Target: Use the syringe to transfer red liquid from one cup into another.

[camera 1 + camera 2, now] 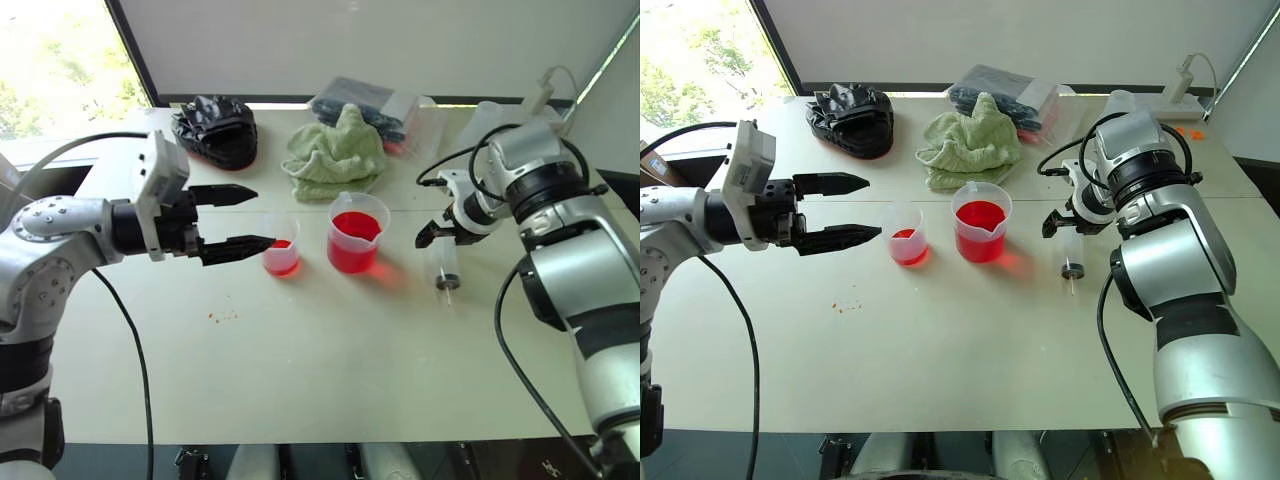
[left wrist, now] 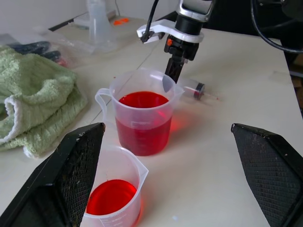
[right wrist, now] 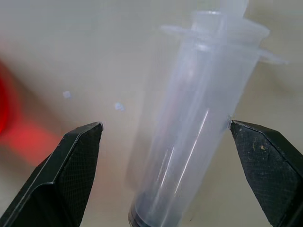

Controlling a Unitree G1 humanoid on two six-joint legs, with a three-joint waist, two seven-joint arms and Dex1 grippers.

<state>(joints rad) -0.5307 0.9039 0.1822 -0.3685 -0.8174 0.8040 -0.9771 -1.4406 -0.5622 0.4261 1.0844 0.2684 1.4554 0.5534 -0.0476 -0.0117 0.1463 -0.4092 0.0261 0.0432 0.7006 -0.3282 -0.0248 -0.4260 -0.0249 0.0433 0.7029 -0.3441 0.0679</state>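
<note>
Head stereo overhead; wrists close.

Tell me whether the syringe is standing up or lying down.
Lying down. The syringe rests flat on the table, right of the beaker, between the open right gripper's fingers.

A pale cream tabletop (image 1: 330, 380) carries the scene; a thin seam crosses it; behind the tabletop's far edge rises a plain white wall (image 1: 380, 40); beyond its far left corner a window (image 1: 60, 70) lets in bright daylight over green foliage, edged by a dark slanted frame (image 1: 130, 50); beyond its far right corner another dark strip (image 1: 610, 55) slants, perhaps a second frame.
</note>
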